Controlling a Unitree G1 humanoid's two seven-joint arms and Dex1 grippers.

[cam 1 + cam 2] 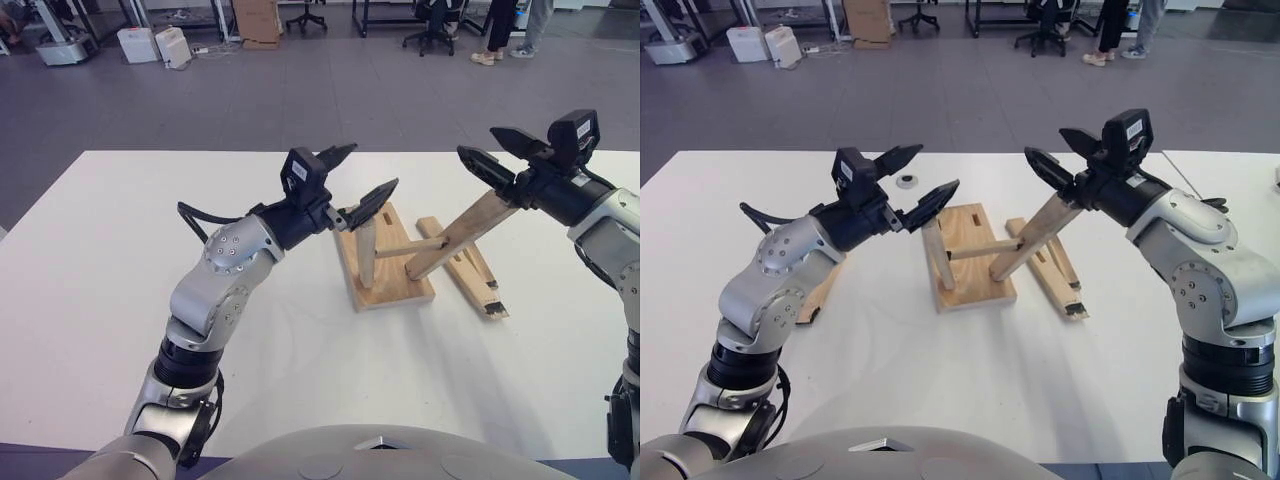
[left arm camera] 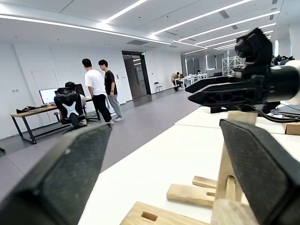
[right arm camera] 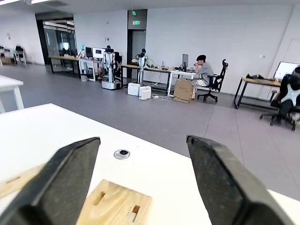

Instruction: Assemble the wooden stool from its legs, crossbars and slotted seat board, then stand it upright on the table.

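Seat board of pale wood, flat and slotted (image 1: 395, 288), lies mid-way across the white table (image 1: 100, 250). Two wooden legs rise from it, an upright leg (image 1: 367, 252) and a tilted leg (image 1: 455, 238), joined by one thin crossbar (image 1: 408, 248); whether they sit in slots I cannot tell. Three more wooden pieces lie flat: a long slat (image 1: 472, 268) just right of the board, a thin crossbar beside it and a second slat (image 1: 815, 295) under the left arm. The left gripper (image 1: 376, 165), fingers spread, hovers at the upright leg's top; the right gripper (image 1: 475, 140), likewise spread, is above the tilted leg's top.
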